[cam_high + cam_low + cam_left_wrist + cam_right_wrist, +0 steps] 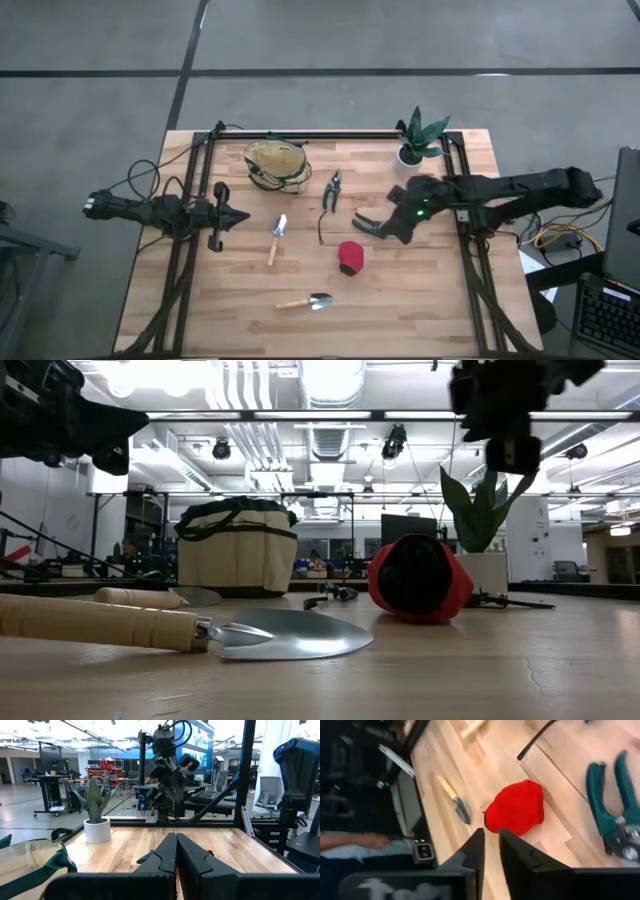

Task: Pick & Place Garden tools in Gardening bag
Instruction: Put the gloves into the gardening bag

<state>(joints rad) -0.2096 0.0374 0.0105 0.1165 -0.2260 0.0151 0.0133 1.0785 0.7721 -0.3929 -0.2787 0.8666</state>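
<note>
The tan gardening bag (275, 162) stands upright at the table's far middle. The garden tools lie flat on the wood: one trowel (277, 238), another trowel (306, 301), a pair of shears (332, 190), a thin dark stick (321, 230), a second pair of shears (366, 226) and a red chunky piece (351, 257). My right gripper (491, 840) hovers above the table, right of the red piece (517, 807), tilted down toward it, slightly open and empty. My left gripper (176, 851) waits shut and level at the left (235, 215).
A green plant in a white pot (418, 140) stands at the far right corner. Black frame rails (190, 240) run along both table sides. A person's arm (355, 840) shows beyond the table edge.
</note>
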